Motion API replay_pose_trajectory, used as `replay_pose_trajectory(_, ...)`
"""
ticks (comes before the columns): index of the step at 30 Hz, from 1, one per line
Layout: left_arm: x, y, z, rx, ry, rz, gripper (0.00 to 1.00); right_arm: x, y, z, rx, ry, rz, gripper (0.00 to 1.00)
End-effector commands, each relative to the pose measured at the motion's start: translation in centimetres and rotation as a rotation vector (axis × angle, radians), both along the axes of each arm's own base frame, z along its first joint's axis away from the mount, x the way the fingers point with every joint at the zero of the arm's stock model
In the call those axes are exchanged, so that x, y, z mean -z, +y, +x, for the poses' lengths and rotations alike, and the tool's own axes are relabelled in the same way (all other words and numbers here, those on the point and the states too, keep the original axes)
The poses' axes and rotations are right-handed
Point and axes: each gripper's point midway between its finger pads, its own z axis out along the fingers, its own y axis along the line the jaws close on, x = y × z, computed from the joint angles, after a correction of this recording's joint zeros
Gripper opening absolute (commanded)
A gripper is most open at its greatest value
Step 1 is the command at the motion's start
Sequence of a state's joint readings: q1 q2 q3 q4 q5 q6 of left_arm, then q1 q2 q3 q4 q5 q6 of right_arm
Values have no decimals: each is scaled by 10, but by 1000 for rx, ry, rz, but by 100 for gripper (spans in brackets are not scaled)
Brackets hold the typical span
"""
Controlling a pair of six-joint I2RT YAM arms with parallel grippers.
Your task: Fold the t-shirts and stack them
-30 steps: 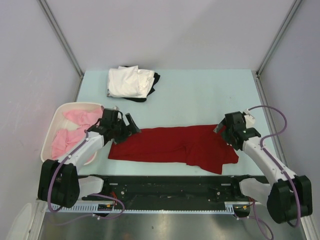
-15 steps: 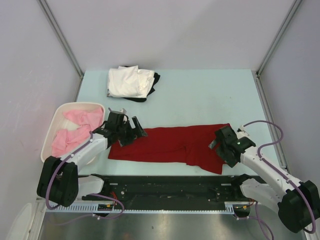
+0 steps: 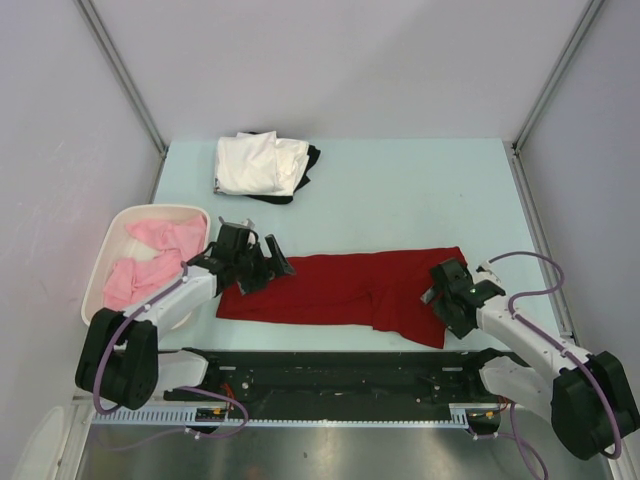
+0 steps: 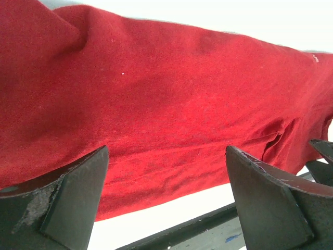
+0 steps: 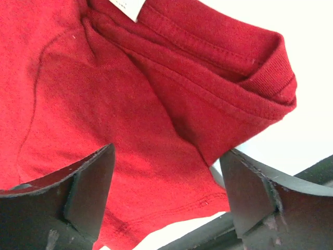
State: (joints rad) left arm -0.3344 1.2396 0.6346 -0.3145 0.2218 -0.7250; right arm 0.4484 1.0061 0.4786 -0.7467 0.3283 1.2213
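The dark red t-shirt lies folded lengthwise in a long band across the near part of the table. It fills the left wrist view and the right wrist view. My left gripper is open and empty, low over the shirt's left end. My right gripper is open and empty over the shirt's right end, by its bunched sleeve and collar. A folded white t-shirt lies on a black t-shirt at the back left. Pink t-shirts lie in the white basket.
The basket stands at the table's left edge beside my left arm. The black base rail runs along the near edge just in front of the red shirt. Grey walls and metal posts close in the table.
My right gripper has come down and toward the near edge onto the shirt's right end. My left gripper has shifted right over the shirt's left end. The shirt has not moved.
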Motion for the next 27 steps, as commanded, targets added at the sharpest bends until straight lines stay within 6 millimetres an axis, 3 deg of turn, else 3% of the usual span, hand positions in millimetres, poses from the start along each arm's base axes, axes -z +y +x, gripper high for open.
replay_pose_trajectory(1,2,-4,-1,33,4,2,98,14,3,12,26,-41,30,79)
replay_pose_trajectory(5,3,-1,-1,28,6,18,98,16,3,16,23,-53,19,54)
replay_pose_trajectory(6,3,-1,-1,28,9,19,98,17,2,18,21,-52,17,41)
replay_pose_trajectory(8,2,0,-1,25,7,20,98,20,2,17,22,-43,18,25)
replay_pose_trajectory(9,1,0,-1,24,8,23,98,20,2,20,23,-50,20,8)
replay_pose_trajectory(10,0,0,0,22,6,24,98,22,1,21,24,-46,14,0)
replay_pose_trajectory(15,-1,3,1,18,8,46,98,16,-1,42,18,-106,25,0)
replay_pose_trajectory(19,-4,4,3,16,4,48,98,8,-17,65,15,-116,-12,0)
replay_pose_trajectory(22,-7,3,4,13,0,47,98,-1,-28,89,18,-129,-23,0)
replay_pose_trajectory(27,-7,4,6,9,1,54,98,4,-44,129,43,-104,-23,0)
